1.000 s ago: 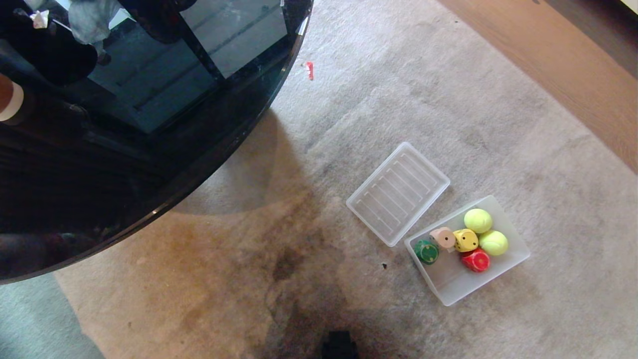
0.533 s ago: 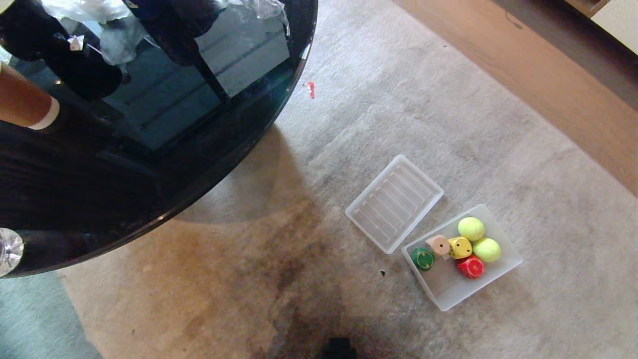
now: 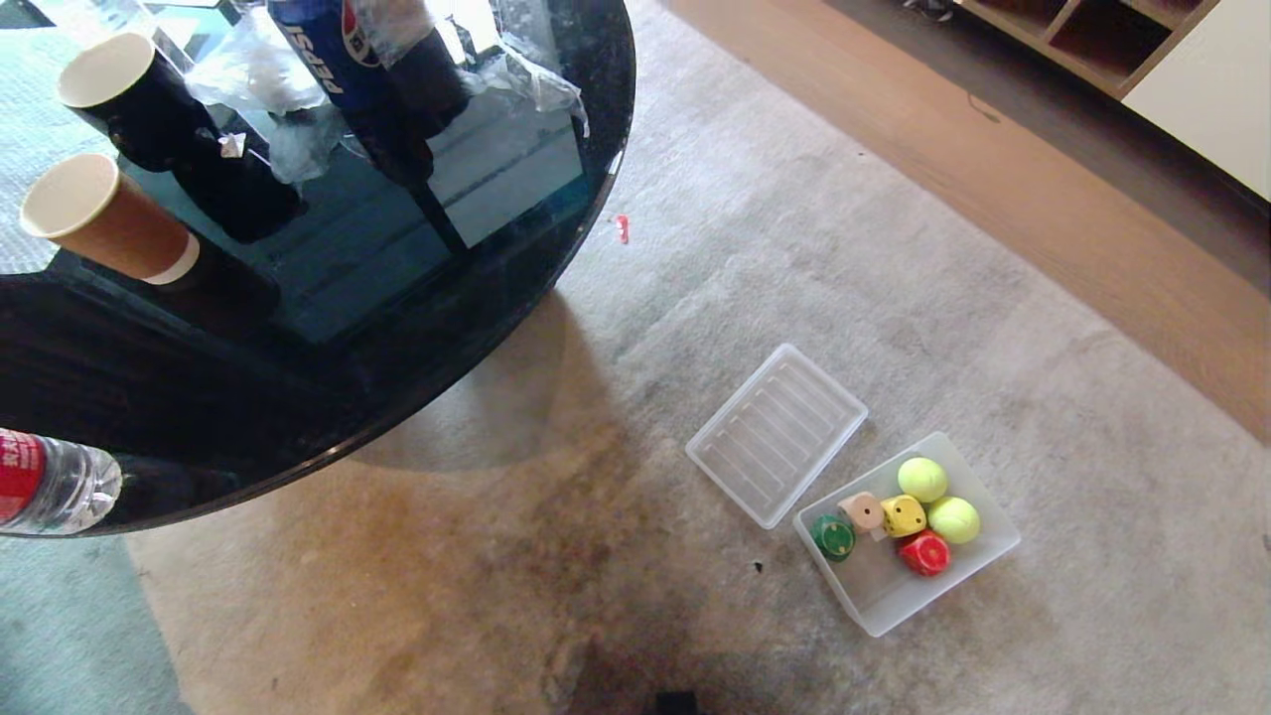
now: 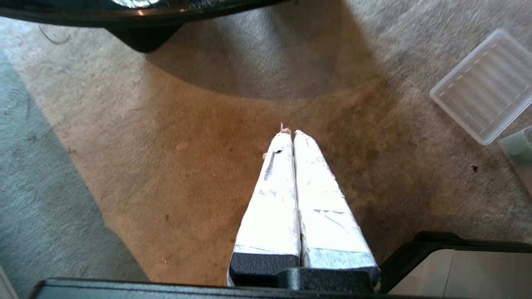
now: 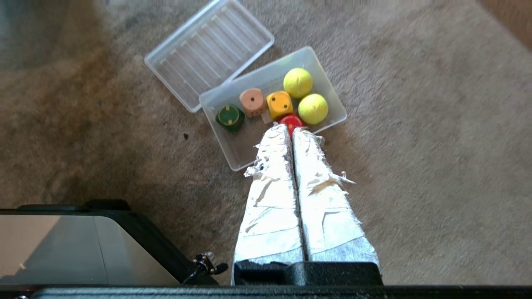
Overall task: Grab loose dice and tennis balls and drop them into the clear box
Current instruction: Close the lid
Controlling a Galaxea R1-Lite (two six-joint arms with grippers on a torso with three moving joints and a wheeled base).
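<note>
The clear box sits on the carpet at the lower right of the head view. Inside it lie a green die, a tan die, a yellow die, a red die and two tennis balls. Neither arm shows in the head view. My right gripper is shut and empty, hanging well above the box with its tips over the red die. My left gripper is shut and empty above bare carpet.
The ribbed lid lies flat beside the box's far-left corner. A round black glass table with paper cups and bottles fills the upper left. A small red scrap lies on the carpet. Wooden floor runs along the right.
The whole head view has tilted upward, so the box and lid sit lower and smaller and more of the tabletop shows. Box, lid and contents have not moved on the carpet.
</note>
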